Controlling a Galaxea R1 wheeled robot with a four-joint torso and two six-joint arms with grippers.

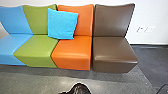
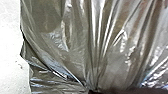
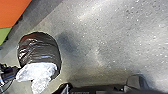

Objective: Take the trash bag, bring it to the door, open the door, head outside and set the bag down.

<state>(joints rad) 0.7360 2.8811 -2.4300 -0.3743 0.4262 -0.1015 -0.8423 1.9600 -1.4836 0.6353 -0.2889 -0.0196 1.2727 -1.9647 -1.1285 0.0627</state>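
Chairs point(image 1: 110, 47) were plain blue, green, orange, brown — cushion point(image 1: 62, 23) was turquoise. Trash bag point(image 3: 38, 47) showed black and whitish. Floor point(image 3: 112, 32) was grey, pale-speckled — wall point(image 1: 150, 15) white.

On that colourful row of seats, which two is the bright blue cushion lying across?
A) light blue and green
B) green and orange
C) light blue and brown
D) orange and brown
B: the cushion straddles the seam, covering part of the green seat and part of the orange seat.
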